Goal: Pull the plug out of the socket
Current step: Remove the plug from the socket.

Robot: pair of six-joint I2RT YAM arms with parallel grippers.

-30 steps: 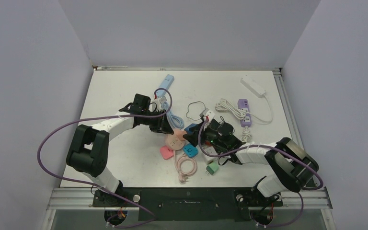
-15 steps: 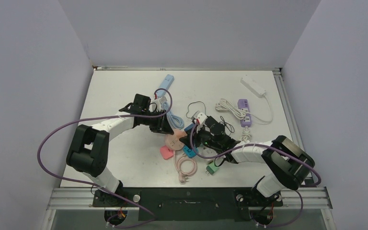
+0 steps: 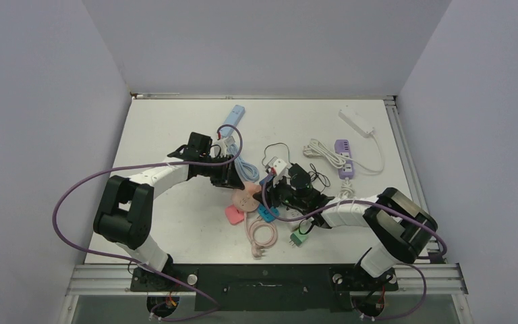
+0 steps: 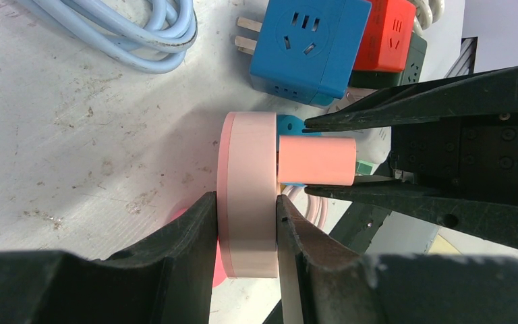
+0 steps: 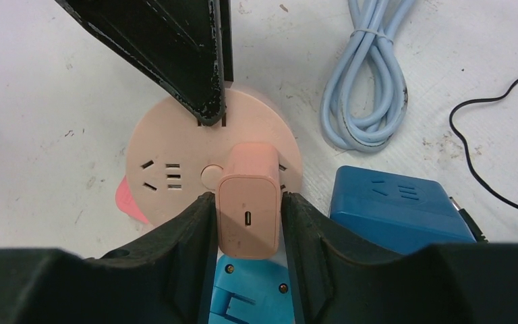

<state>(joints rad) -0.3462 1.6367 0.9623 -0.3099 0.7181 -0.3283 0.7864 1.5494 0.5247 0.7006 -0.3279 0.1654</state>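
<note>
A round pink socket (image 3: 245,198) lies mid-table, and a pink plug (image 5: 248,202) sits in its face. My left gripper (image 4: 245,201) is shut on the rim of the socket (image 4: 246,169), one finger on each flat side. In the left wrist view the plug (image 4: 315,160) sticks out to the right. My right gripper (image 5: 248,197) is closing on the plug, a finger to each side. In the top view the right gripper (image 3: 270,196) meets the left gripper (image 3: 233,181) over the socket. The left finger (image 5: 175,47) rests on the socket face (image 5: 168,145).
A blue cube adapter (image 5: 394,206) lies right beside the socket, with a red cube (image 4: 388,34) behind it. A cyan adapter (image 5: 249,290) lies under the plug. A coiled light blue cable (image 5: 367,88), a pink cable coil (image 3: 262,235), a green plug (image 3: 299,237) and a purple strip (image 3: 344,157) lie around.
My right arm has moved a little at the socket, and its fingers now sit around the pink plug. The left arm has held still on the socket.
</note>
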